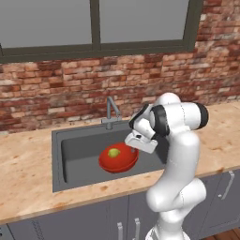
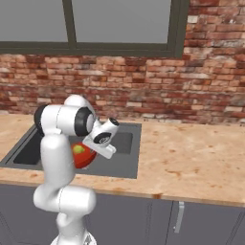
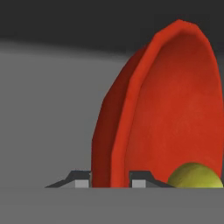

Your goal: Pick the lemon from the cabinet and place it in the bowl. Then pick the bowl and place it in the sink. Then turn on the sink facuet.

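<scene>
One bowl (image 1: 118,160), one lemon (image 1: 113,152), one sink (image 1: 75,154), one faucet (image 1: 111,112). Red bowl hanging low inside the dark sink basin, right of centre, lemon resting inside it. Jaws clenched on the bowl's rim at its right edge: in the hand view one fingertip (image 3: 80,180) outside the wall, the other inside, rim pinched between. Lemon just beyond the inner fingertip, near but apart. Gripper (image 1: 135,149) reaching down and left from a bent white arm, elbow raised above the sink's right end, hand tilted toward the basin. Faucet upright at the back rim, well apart from the hand. Speckled tan table (image 1: 28,164) surrounding the sink.
</scene>
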{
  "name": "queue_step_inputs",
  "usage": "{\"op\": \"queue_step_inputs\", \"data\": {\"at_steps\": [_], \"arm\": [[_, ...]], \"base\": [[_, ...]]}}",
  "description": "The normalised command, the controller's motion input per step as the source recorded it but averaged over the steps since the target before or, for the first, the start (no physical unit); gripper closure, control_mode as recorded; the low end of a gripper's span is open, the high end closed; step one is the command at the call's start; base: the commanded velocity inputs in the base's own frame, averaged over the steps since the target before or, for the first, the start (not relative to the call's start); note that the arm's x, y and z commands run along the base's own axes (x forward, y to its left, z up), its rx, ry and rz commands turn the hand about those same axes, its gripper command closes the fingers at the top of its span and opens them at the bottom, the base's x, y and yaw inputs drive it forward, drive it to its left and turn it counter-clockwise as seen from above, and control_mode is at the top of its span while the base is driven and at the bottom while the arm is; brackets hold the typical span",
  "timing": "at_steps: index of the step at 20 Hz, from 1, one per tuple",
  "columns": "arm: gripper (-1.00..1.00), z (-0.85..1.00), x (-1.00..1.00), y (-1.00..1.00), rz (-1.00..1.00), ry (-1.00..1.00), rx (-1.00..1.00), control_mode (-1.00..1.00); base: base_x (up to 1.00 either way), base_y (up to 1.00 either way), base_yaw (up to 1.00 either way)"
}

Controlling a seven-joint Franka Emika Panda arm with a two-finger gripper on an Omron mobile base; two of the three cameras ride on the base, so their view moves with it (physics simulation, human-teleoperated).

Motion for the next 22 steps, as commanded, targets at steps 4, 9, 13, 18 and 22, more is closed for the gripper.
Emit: {"op": "queue_step_inputs", "data": {"at_steps": [4,9,13,18,22], "arm": [[1.0,-0.49,0.43,-0.04,0.13,-0.02,0.01,-1.0],[1.0,-0.48,0.3,0.0,0.14,-0.09,0.06,-1.0],[1.0,-0.59,0.18,0.0,0.15,-0.13,0.07,-1.0],[1.0,-0.63,0.12,-0.08,0.14,-0.19,0.06,-1.0],[1.0,-0.51,0.1,-0.05,0.11,-0.21,0.01,-1.0]], "base": [[0.0,0.0,0.0],[0.0,0.0,0.0],[0.0,0.0,0.0],[0.0,0.0,0.0],[0.0,0.0,0.0]]}}
